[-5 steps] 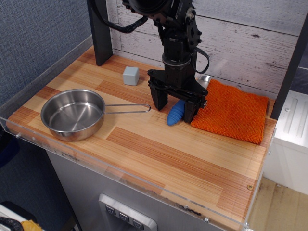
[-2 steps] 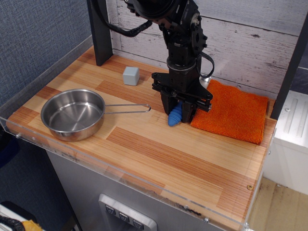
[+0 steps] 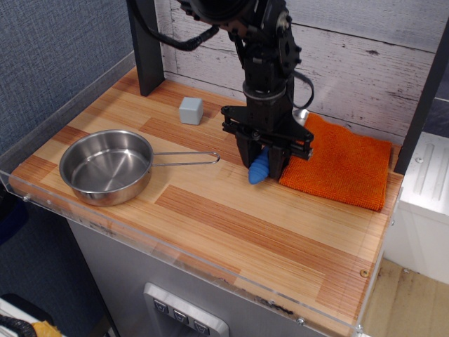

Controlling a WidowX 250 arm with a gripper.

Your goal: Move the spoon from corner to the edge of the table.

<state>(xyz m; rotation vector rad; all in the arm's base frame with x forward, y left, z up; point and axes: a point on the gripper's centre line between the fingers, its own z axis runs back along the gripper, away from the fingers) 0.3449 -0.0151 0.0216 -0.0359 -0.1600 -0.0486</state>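
Note:
The spoon's ribbed bright-blue handle (image 3: 259,169) pokes out below my gripper (image 3: 262,161), just left of the orange cloth. A bit of its silver bowl (image 3: 302,116) shows behind the arm near the back wall. My gripper stands over the handle with both fingers shut on it. The handle's tip looks slightly raised off the wood-grain table (image 3: 231,225), though contact is hard to judge.
An orange cloth (image 3: 342,163) lies at the back right. A steel pan (image 3: 106,166) with a thin wire handle sits at the front left. A small grey block (image 3: 191,110) stands behind it. A clear acrylic rim (image 3: 175,256) borders the tabletop.
The fingers have closed from wide open onto the blue handle. The handle's tip has shifted slightly right and up.

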